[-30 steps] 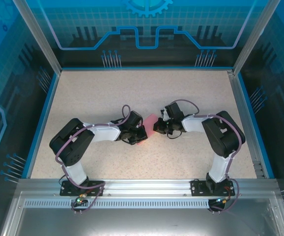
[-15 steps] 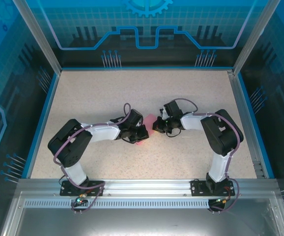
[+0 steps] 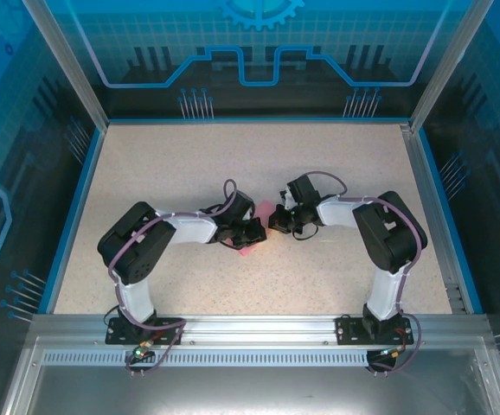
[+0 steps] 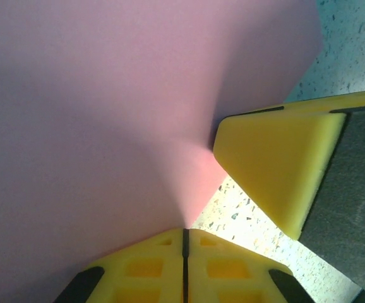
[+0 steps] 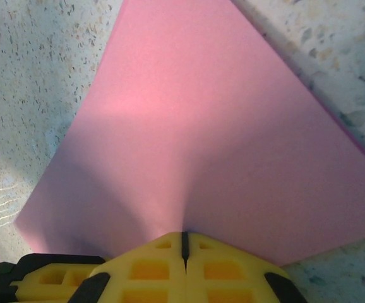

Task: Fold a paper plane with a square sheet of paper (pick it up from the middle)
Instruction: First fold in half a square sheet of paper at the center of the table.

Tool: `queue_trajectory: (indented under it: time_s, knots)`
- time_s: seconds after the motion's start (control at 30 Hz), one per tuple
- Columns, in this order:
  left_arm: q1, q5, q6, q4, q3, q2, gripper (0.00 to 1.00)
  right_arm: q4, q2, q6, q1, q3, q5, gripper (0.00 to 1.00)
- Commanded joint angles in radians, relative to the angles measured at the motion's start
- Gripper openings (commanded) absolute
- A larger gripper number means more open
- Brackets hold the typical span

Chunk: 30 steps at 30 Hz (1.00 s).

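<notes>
From above, the pink paper [image 3: 264, 210] lies near the middle of the speckled table [image 3: 319, 164], mostly covered by the two arms that meet over it. The left gripper [image 3: 250, 232] sits at the paper's 7 o'clock side and the right gripper [image 3: 278, 220] at its 3 o'clock side, the two just beside each other.

In the left wrist view, the left gripper [image 4: 184, 235] at 6 o'clock has its yellow fingers pressed together on the paper [image 4: 107, 107], which lies flat under the fingertips. One finger of the right gripper [image 4: 277, 167] pokes in from 3 o'clock, touching the paper's edge.

In the right wrist view, the right gripper [image 5: 184, 243] at 6 o'clock presses down on the paper close to its near edge, its fingers closed. The sheet spreads away toward 12 o'clock over the table [image 5: 43, 63].
</notes>
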Motion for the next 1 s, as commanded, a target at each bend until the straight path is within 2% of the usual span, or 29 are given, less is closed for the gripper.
queue_trajectory:
  time_s: [0.0, 0.3, 0.97]
  knots:
    - [0.005, 0.002, 0.011, -0.027, -0.092, -0.002, 0.08, -0.138, 0.066, -0.023, -0.002, -0.006, 0.089, 0.03]
    - [0.003, 0.017, -0.025, 0.009, -0.241, -0.066, 0.08, -0.209, 0.112, -0.016, -0.003, 0.031, 0.137, 0.03]
    - [-0.007, 0.027, -0.015, -0.141, -0.392, -0.209, 0.08, -0.233, 0.139, -0.019, -0.003, 0.056, 0.154, 0.03]
